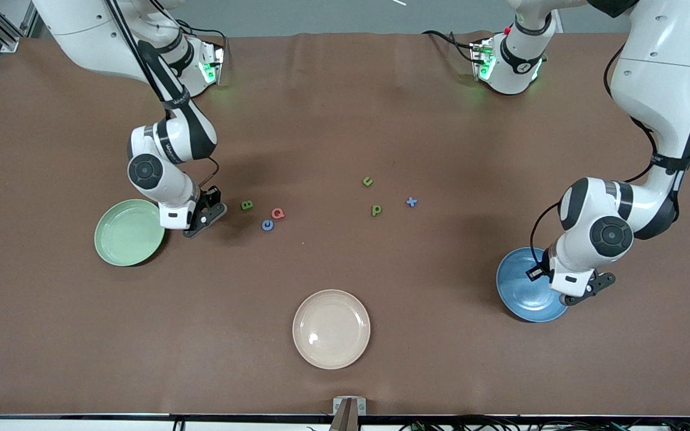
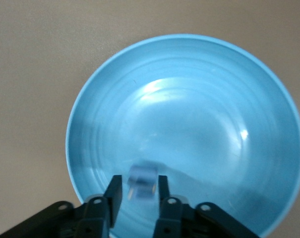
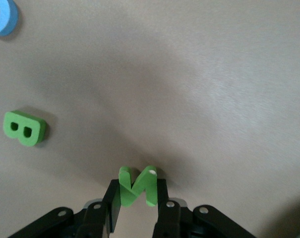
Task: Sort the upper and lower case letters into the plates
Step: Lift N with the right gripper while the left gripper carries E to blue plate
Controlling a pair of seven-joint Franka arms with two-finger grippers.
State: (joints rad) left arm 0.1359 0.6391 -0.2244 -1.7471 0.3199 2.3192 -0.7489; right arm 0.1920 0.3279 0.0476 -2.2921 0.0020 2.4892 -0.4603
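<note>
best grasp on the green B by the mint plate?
Green B lies flat on the table, apart from the red Q. Probably come straight down from above and pinch its two long outer edges; the flat pose leaves only the thin sides to grip.

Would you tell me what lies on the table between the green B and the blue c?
The red Q lies roughly between the green B and blue c, in the front view.

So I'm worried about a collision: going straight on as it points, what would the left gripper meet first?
Probably the round blue plate: the left gripper points down into it, a pale blue piece between its fingers.
</note>
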